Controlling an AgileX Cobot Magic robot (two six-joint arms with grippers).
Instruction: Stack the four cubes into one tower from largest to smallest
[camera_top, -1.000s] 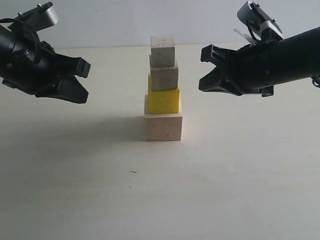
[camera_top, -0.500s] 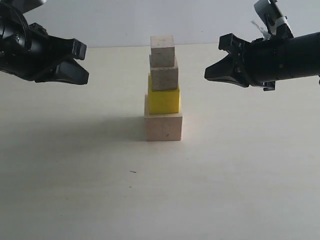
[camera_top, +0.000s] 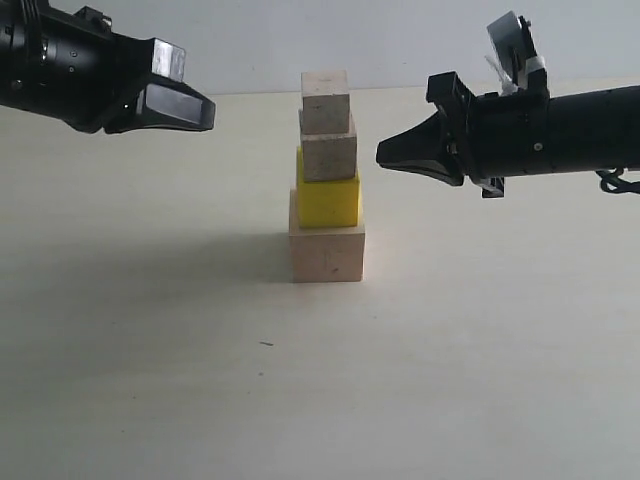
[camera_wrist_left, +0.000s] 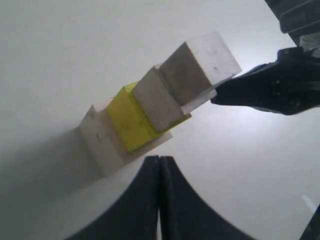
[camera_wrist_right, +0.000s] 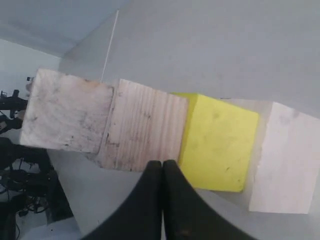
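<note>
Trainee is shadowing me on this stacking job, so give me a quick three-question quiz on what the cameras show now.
1. True or false: the yellow cube sits directly on the large wood cube.
2. Which cube is on top? A yellow cube; B smallest wood cube; C large wood cube.
3. Fill in: the left gripper and right gripper are both ____.
Key: 1 true; 2 B; 3 shut.
</note>
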